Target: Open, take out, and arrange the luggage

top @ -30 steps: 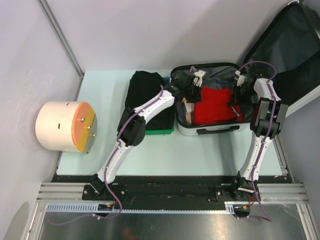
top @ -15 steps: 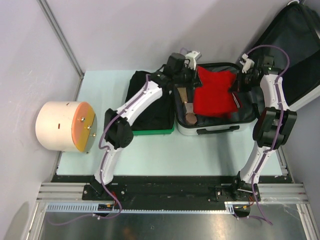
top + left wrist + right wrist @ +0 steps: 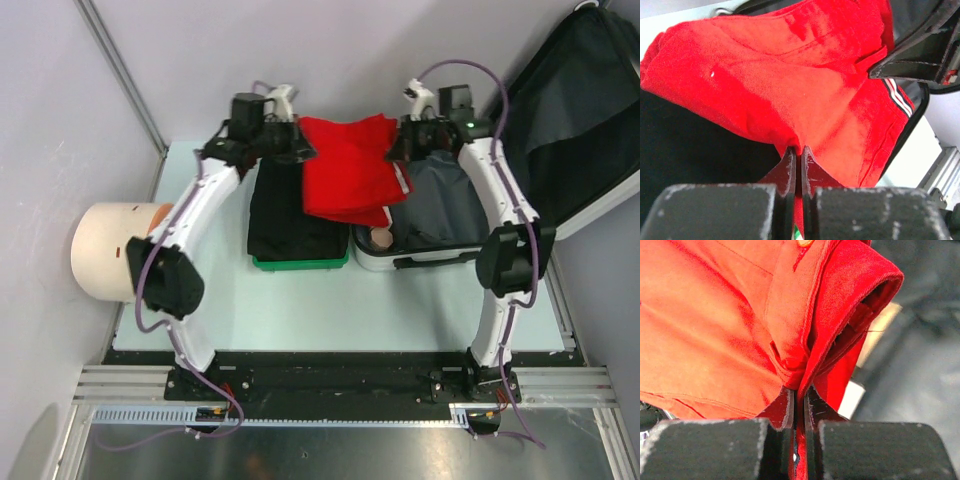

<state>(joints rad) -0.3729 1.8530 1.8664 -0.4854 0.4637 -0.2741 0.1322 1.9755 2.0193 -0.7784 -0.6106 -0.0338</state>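
- Overhead, the open black-and-white hard-shell suitcase (image 3: pixel 440 205) sits far right, lid tipped back.
- Left gripper (image 3: pixel 298 143) and right gripper (image 3: pixel 398 148) each clench a folded red cloth garment (image 3: pixel 345 165), hung over the suitcase's left edge and a green plastic tray (image 3: pixel 300 264) of black fabric (image 3: pixel 285 210).
- A cream cylinder (image 3: pixel 100 250) lies far left, partly behind the left arm.
- Only the wrist views show the folds nipped tight.
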